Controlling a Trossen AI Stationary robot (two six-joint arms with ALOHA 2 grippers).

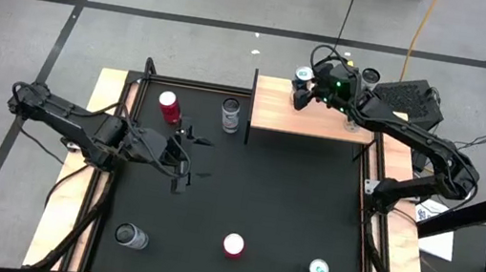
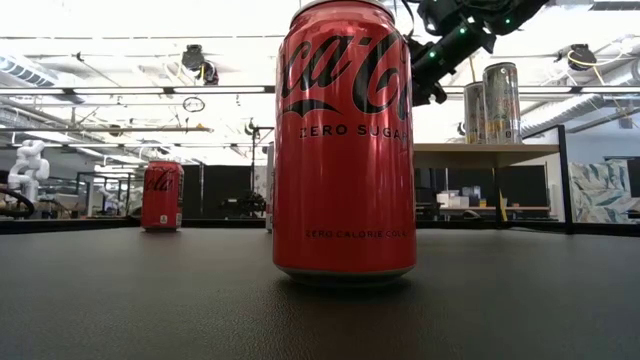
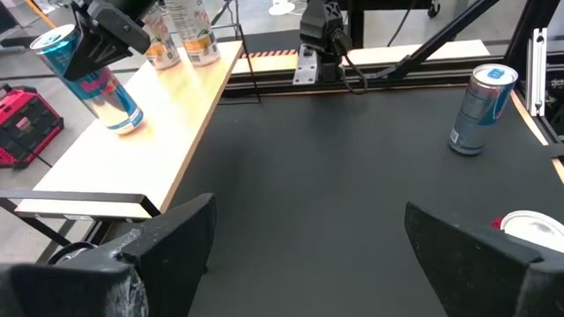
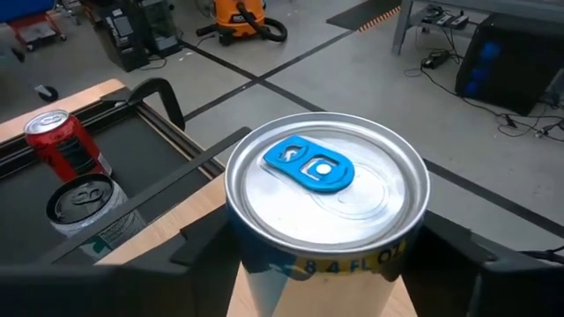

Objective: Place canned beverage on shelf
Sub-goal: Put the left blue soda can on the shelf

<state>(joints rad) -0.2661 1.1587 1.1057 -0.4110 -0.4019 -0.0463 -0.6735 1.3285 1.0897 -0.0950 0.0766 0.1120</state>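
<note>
The left gripper [image 1: 187, 159] is hovering low over the black table [image 1: 290, 211], arm stretched in from the left edge, its jaws standing wide apart around nothing. Just beyond it, 2 cans are standing upright: a red can [image 1: 168, 106] and a silver can [image 1: 231, 115]. Further right, the shelf [image 1: 275, 112] is carrying the blue-tabbed can [image 1: 304, 75], leaning slightly, tab end up, near its far edge. The right gripper [image 1: 304, 89], reaching in from the right, is flanking that can; I cannot tell whether it is gripping.

Black table [image 1: 290, 211]: five cans standing; pale-wood shelf [image 1: 322, 124] at far edge: blue-tab can [image 1: 304, 76], two more
</note>
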